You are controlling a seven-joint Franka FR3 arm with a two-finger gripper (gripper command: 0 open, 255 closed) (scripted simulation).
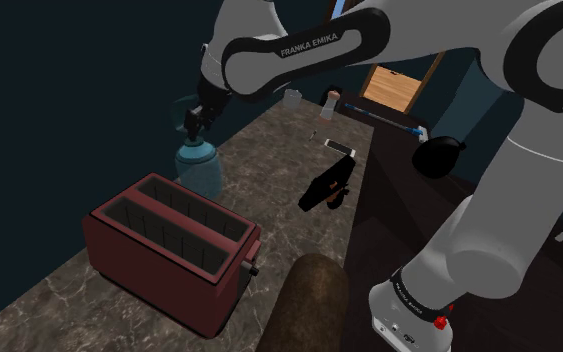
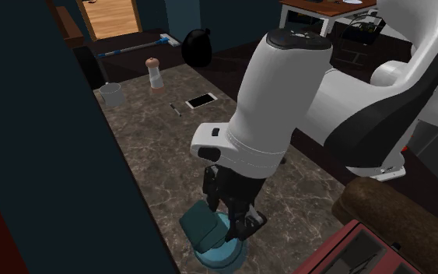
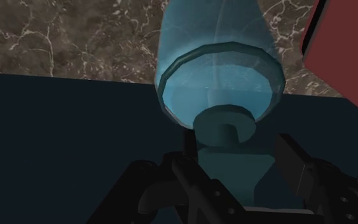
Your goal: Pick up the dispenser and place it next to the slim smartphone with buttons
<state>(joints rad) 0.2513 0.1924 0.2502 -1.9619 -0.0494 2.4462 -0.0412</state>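
Grasp made, lift pending: in my wrist view I see the black fingers [image 3: 295,167] clenched on either side of the pump head of the blue dispenser [image 1: 197,168]. The dispenser stands upright at the edge of the dark marbled surface [image 1: 269,150] on the shoulder view's left, just beyond the red toaster [image 1: 174,245] and close by the dark blue wall. I judge the pick-up step to be in hand, as the bottle's base looks to rest on the surface. The next move calls for a straight lift, then a carry toward the far end. There the white smartphone [image 1: 339,147] lies flat, well apart from the dispenser, and a black handled tool [image 1: 327,187] on the nearer side of it has to be cleared. Farther off stand a grey cup [image 2: 111,95] and a small shaker [image 2: 154,75]. Beyond the surface, a wooden door [image 2: 112,17] shows in the dim room.
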